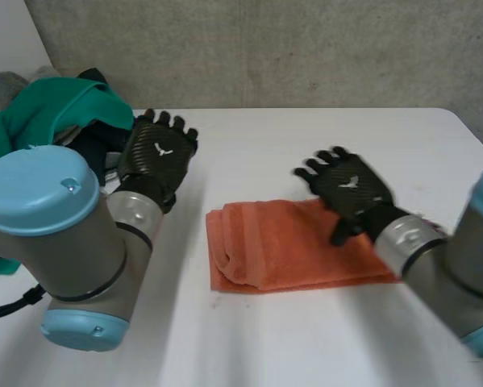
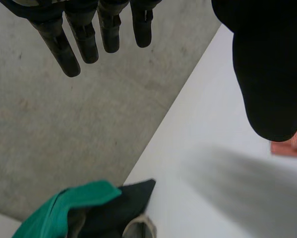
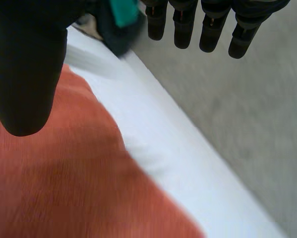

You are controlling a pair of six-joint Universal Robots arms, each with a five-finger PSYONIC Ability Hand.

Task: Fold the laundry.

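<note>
Apparently the towel (image 1: 265, 250) on the table (image 1: 306, 339) is folded; left hand (image 1: 155, 153) and right hand (image 1: 352, 192) are open, empty: smooth it flat, edges aligned.

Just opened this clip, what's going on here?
A two-armed robot is working through laundry on a white table. An orange towel lies folded in the middle. The right hand is over the towel's right end, fingers straight, gripping nothing. The left hand is open too, beside a pile of green and dark clothes at the table's far left corner.
</note>
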